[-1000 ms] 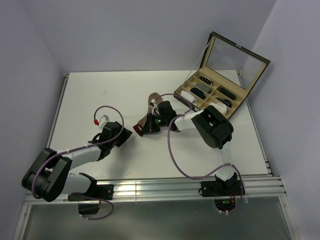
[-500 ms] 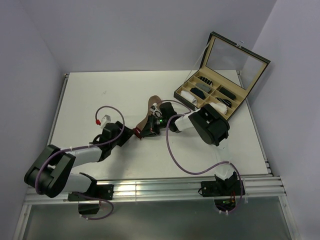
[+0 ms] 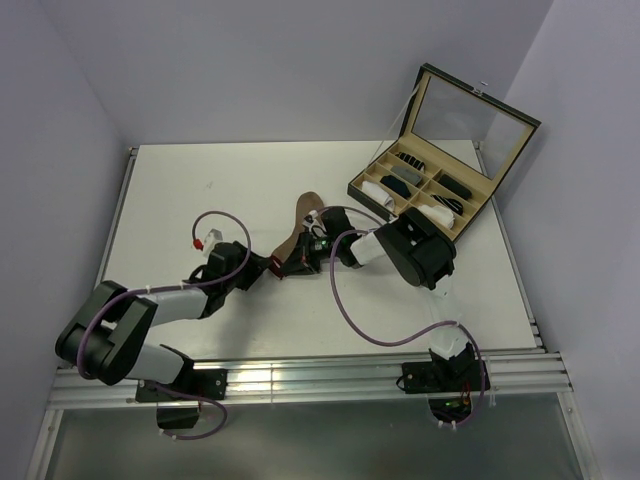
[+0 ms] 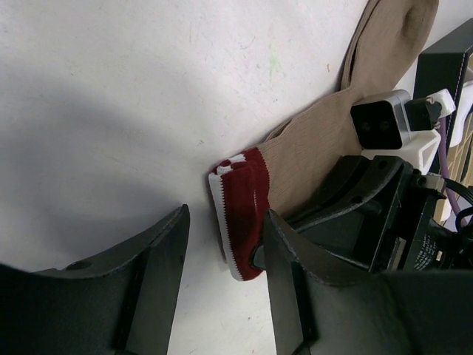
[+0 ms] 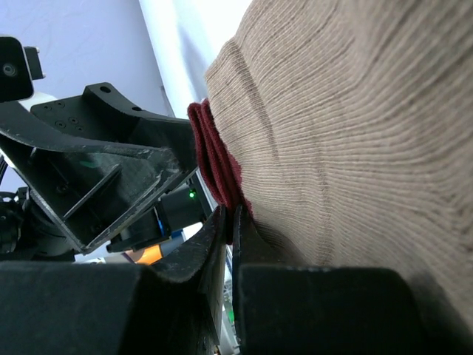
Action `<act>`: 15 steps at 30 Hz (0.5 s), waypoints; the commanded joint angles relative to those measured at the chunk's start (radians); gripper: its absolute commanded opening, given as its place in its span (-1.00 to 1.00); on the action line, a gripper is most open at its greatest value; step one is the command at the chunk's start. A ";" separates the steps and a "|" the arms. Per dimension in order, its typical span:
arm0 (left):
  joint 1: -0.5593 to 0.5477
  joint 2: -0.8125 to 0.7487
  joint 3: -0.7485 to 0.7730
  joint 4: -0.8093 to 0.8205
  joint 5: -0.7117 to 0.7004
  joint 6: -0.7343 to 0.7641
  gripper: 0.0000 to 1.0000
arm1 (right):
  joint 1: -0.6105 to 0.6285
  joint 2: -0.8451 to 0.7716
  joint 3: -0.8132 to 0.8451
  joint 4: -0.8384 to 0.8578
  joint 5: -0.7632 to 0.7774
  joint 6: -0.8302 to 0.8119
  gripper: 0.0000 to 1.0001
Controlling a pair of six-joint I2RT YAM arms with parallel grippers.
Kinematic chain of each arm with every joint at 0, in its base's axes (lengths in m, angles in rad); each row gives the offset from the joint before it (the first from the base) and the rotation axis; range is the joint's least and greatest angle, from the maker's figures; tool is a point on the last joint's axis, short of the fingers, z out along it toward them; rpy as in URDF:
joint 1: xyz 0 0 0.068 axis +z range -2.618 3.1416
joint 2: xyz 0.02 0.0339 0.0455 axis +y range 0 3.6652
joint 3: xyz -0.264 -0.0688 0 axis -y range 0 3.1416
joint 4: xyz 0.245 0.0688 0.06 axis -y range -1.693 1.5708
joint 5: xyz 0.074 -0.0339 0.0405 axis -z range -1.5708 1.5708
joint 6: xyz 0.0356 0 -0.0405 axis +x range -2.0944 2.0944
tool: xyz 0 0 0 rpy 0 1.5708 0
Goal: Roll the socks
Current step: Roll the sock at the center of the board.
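The left gripper is now standing closer to the sock than it was a second ago, the left arm having reached further along the table. Its fingers are spread, and in the left wrist view the dark red cuff is lying in the gap just ahead of them. Whether the right-hand finger is touching the fabric cannot be told.

The tan sock is sitting mid-table, running from the cuff near both grippers back towards its toe, further from the arms. It is stretched out, with no roll started yet.

The right gripper is pressed together and pinching the tan sock at the seam where the ribbed tan fabric meets the cuff. It has turned almost in place over the last second, keeping the cuff end near the left gripper.

The left gripper's closing-in suggests a handover or a shared hold at the cuff, probably to begin rolling from that end. At the far right, the open compartment box is waiting with small rolls in it.
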 commanded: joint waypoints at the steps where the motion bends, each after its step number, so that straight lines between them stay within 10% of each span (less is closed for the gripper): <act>1: -0.005 0.050 0.005 -0.105 -0.020 -0.009 0.02 | -0.008 0.016 -0.012 0.014 -0.005 0.014 -1.00; 15: -0.005 0.125 0.039 -0.134 -0.045 -0.012 -0.28 | -0.007 0.031 -0.020 0.034 -0.008 0.029 -1.00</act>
